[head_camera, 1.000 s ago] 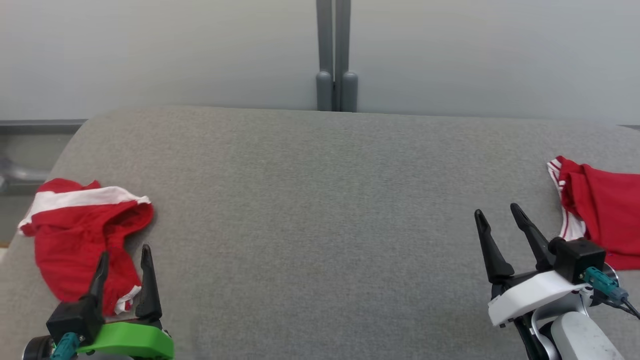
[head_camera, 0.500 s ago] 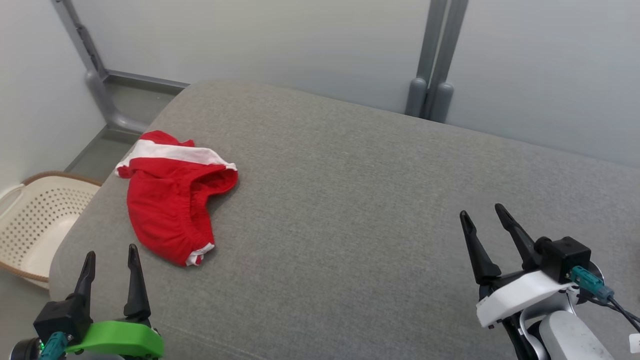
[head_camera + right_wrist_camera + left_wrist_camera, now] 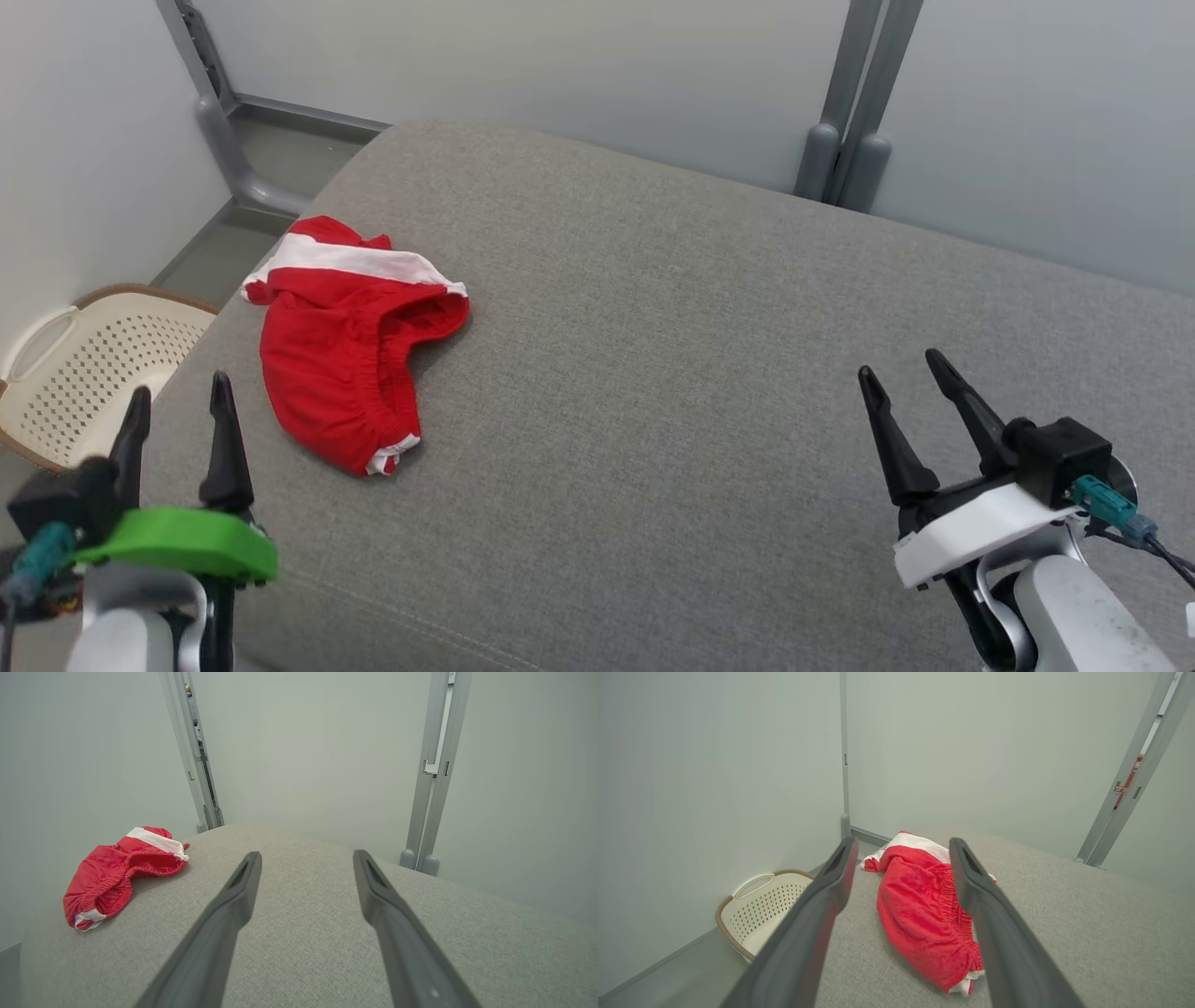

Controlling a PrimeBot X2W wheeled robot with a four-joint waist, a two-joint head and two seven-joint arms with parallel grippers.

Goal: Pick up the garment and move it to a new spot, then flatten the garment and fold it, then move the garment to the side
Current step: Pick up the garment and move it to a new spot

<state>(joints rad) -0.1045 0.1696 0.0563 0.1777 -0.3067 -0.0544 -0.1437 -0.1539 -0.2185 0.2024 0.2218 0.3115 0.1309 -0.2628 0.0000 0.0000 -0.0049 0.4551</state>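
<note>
Two grippers hovering at grey cushion [image 3: 653, 327], fingers spread wide, holding nothing: left gripper [image 3: 179, 385] near crumpled red garment [image 3: 350, 355], right gripper [image 3: 900, 364] well apart from it

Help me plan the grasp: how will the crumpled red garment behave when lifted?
The crumpled red-and-white cloth garment lies in soft folds on the grey fabric surface, so it will probably drape limply. Thin-looking, it likely weighs little. Its gathered elastic edge may offer a firmer pinch.
</note>
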